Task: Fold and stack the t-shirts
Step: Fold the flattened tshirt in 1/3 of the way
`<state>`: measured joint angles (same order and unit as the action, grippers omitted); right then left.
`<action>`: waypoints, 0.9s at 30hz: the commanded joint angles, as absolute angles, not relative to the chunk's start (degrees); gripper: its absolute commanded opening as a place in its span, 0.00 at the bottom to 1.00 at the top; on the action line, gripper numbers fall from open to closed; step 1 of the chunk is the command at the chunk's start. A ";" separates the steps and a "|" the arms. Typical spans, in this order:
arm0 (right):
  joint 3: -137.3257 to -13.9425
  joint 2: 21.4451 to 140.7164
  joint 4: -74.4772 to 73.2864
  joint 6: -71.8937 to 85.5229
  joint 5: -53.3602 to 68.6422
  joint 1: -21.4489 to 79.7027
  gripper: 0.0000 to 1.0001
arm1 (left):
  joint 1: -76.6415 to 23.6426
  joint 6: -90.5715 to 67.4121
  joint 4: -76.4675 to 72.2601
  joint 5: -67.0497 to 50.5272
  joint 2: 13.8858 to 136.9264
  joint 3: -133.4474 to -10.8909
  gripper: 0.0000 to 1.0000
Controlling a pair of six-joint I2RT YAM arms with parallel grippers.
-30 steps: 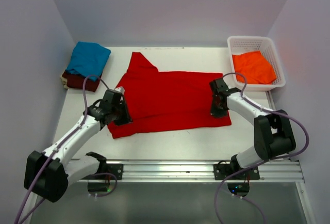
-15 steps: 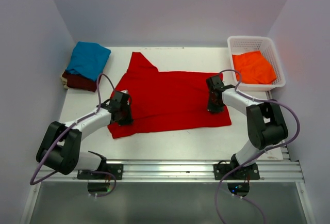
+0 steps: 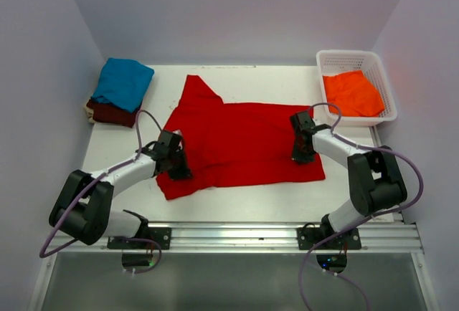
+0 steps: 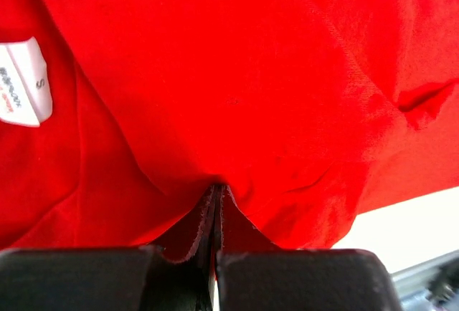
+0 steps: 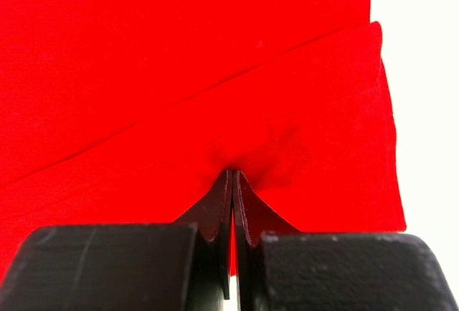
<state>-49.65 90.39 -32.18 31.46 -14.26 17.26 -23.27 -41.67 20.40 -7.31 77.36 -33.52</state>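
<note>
"Top external view: how do the arms sit?"

"Both lie low over the table (image 3: 237, 195). The left arm stretches from its base to the near-left edge of the red shirt (image 3: 244, 135). The right arm is bent sharply at the elbow, and its forearm reaches back left to the shirt's right edge."

"And the grips?"

"The left gripper (image 3: 176, 162) and the right gripper (image 3: 301, 150) each have their fingers pressed together with their tips pressing on the red cloth. The wrist views show that plainly."

"Where is the shirt, and what room is around it?"

"It's spread across the middle of the table, with one sleeve pointing to the back. There's a bare strip between its near hem and the rail. At back left, the teal shirt (image 3: 123, 82) lies folded on the maroon shirt (image 3: 111, 114), apart from the red one. At back right, the orange shirt (image 3: 351, 92) lies in the basket (image 3: 346, 54), near the right arm."

"Anything only the wrists show?"

"The left wrist shows a white size label (image 4: 21, 82). The right wrist shows an overlapping layer edge running slantwise, with bare table beyond the shirt's right edge."
</note>
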 commanded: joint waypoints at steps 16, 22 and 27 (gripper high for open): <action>-49.22 91.05 -39.99 31.82 -15.91 17.23 0.00 | -26.11 -44.74 42.18 -5.54 74.18 -34.09 0.00; -48.96 90.70 -39.99 31.55 -17.05 17.31 0.00 | -24.18 -42.72 45.17 -2.90 74.79 -36.91 0.00; -48.78 89.74 -40.25 31.46 -17.49 17.31 0.00 | -23.55 -42.19 46.58 -1.76 73.83 -38.67 0.00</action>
